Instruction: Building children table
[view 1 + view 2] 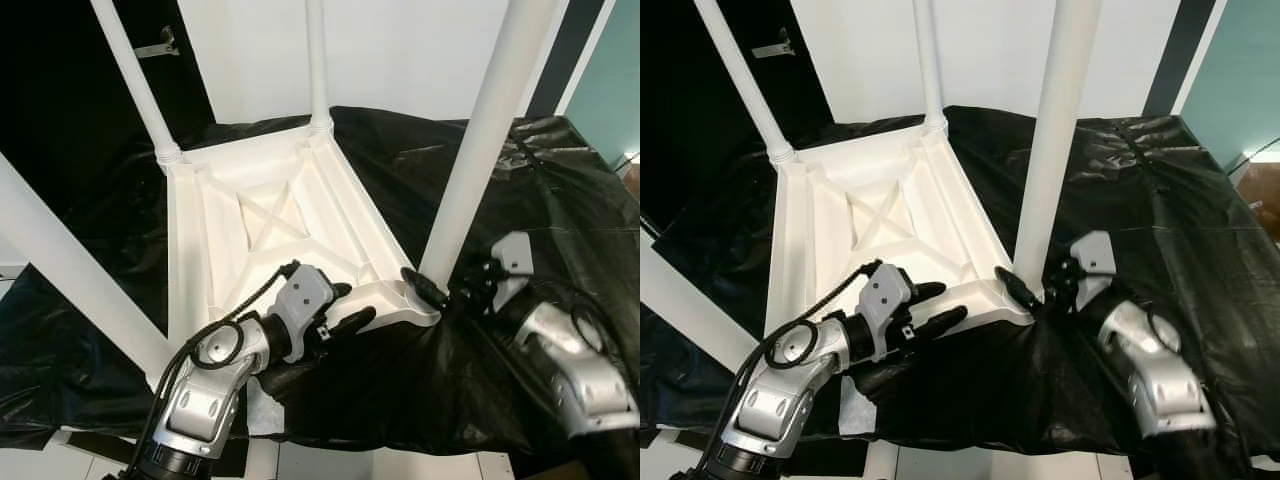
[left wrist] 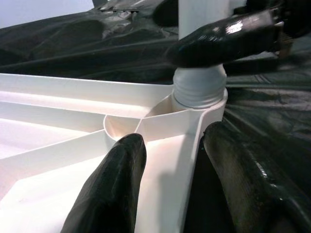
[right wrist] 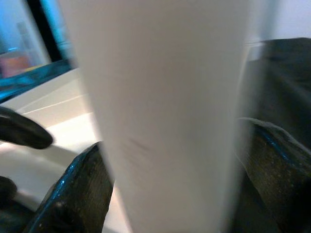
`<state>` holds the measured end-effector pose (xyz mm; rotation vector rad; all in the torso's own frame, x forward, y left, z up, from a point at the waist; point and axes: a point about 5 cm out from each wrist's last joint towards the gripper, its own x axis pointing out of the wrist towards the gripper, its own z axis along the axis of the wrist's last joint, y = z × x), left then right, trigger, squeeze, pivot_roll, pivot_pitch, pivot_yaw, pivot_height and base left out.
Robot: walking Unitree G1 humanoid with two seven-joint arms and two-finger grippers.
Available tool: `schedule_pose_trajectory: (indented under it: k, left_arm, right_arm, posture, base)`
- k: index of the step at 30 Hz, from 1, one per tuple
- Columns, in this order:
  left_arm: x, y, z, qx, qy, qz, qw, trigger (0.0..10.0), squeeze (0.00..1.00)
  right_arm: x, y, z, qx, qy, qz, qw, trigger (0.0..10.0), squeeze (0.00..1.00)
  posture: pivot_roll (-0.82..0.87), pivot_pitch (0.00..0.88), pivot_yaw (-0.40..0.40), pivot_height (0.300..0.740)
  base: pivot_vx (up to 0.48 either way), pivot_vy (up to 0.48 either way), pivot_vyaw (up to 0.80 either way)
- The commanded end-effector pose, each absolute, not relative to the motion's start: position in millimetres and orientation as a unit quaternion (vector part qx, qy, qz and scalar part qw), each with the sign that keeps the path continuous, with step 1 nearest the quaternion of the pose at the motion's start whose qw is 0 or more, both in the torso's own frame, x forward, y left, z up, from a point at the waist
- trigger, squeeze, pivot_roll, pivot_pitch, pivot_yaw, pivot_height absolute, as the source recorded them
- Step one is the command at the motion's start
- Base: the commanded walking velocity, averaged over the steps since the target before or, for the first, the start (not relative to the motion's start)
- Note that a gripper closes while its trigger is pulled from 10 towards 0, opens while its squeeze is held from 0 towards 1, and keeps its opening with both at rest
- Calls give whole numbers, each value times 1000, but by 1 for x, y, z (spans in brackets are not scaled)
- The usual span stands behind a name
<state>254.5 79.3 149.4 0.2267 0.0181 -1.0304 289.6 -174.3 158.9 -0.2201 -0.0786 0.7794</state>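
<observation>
A white children's table (image 1: 270,230) lies upside down on a black plastic sheet, its legs pointing up. My left gripper (image 1: 350,308) is open astride the table's near rim (image 2: 170,170) by the near right corner, one finger (image 2: 112,189) inside the rim and the other outside. The near right leg (image 1: 480,140) stands in that corner's socket, and its threaded base (image 2: 200,90) shows just above it. My right gripper (image 1: 430,290) is shut around the bottom of this leg (image 3: 165,111), with a finger (image 3: 77,194) on either side.
Two more legs (image 1: 135,80) (image 1: 317,60) rise from the far corners, and the near left leg (image 1: 70,270) slants up close to the camera. The black sheet (image 1: 560,190) stretches to the right. A white wall stands behind, with a dark opening at far left.
</observation>
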Motion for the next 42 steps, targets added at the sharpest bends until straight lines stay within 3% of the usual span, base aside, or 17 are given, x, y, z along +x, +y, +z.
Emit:
schedule_pose_trajectory:
  k: [1,4,5,7,8,19,20,21,26,27,29,33,37,42]
  left_arm:
    - [253,79,148,107,7,-496,862,10000,0]
    - [253,78,147,106,8,-498,861,10000,0]
    - [253,78,146,106,7,-499,860,10000,0]
    - [253,78,146,106,7,-499,860,10000,0]
    - [253,77,145,106,8,-500,860,10000,0]
    - [256,75,144,107,6,-485,868,10000,0]
    - [256,75,144,107,4,-484,869,10000,0]
    - [257,74,144,108,3,-481,870,10000,0]
    - [258,74,143,108,2,-476,873,10000,0]
    - [258,74,142,109,4,-475,873,10000,0]
    - [258,73,141,109,5,-475,873,10000,0]
    - [257,73,141,109,4,-475,873,10000,0]
    - [260,73,143,110,2,-471,875,10000,0]
    - [260,74,143,113,1,-470,875,10000,0]
  right_arm:
    - [290,-170,154,-110,-28,399,910,10000,0]
    - [293,-168,154,-114,-29,408,906,10000,0]
    - [295,-166,153,-117,-28,415,902,1137,0]
    - [295,-166,153,-117,-28,415,902,1137,0]
    - [296,-165,151,-113,-23,426,897,0,0]
    - [298,-169,143,-89,-9,414,906,0,0]
    - [297,-168,143,-79,-11,400,913,3059,0]
    - [297,-166,141,-81,-10,377,923,10000,0]
    - [299,-163,137,-95,-12,304,948,10000,0]
    - [298,-160,131,-97,-16,227,969,10000,0]
    - [295,-155,123,-62,-5,173,983,10000,0]
    - [292,-151,118,-46,3,135,990,10000,0]
    - [289,-141,110,-17,16,26,999,10000,0]
    - [289,-140,110,-15,15,18,1000,10000,0]
  posture:
    - [-76,0,45,740]
    - [-76,0,45,740]
    - [-73,0,44,740]
    - [-73,0,44,740]
    - [-65,0,40,740]
    - [-62,0,27,740]
    - [-64,0,26,740]
    - [-64,0,25,740]
    - [-67,0,28,740]
    - [-72,0,31,740]
    - [-71,0,31,740]
    - [-72,0,32,740]
    - [-64,0,32,740]
    - [-64,0,32,740]
  base:
    - [0,0,0]
    - [0,0,0]
    - [0,0,0]
    - [0,0,0]
    - [0,0,0]
    - [0,0,0]
    - [0,0,0]
    - [0,0,0]
    - [0,0,0]
    - [0,0,0]
    - [0,0,0]
    - [0,0,0]
    - [0,0,0]
    - [0,0,0]
